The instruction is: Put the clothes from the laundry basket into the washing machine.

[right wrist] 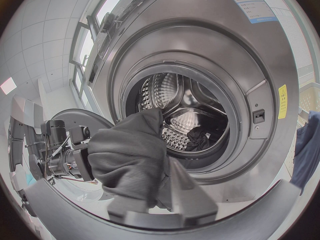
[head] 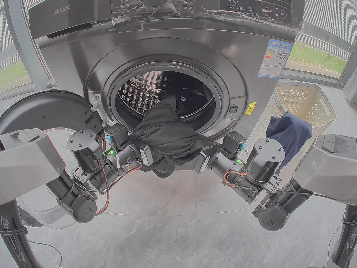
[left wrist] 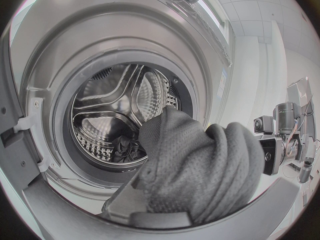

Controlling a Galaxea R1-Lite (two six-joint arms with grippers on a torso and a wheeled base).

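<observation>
Head view: black garment (head: 167, 133), centre frame, bunched over the washing machine (head: 238, 56) door rim, clamped by the left gripper (head: 154, 154) and right gripper (head: 195, 157). Its hanging tail may snag the rim.
Left wrist view: mesh-knit cloth; perforated steel drum (left wrist: 110, 117).
Right wrist view: soft blue garment (right wrist: 306, 150) drapes over the latticed laundry basket (right wrist: 308, 97).

Up at the washing machine's (head: 238, 56) top left corner there's a logo in raised letters (head: 62, 10) on the drawer front. Along the top edge, the control panel (head: 260, 8) shows small lit icons. Upper right, a blue-bordered energy label (head: 275, 58) (coloured bars, square code, print too fine to read). Right of the door opening, a yellow warning sticker (head: 250, 108).
</observation>
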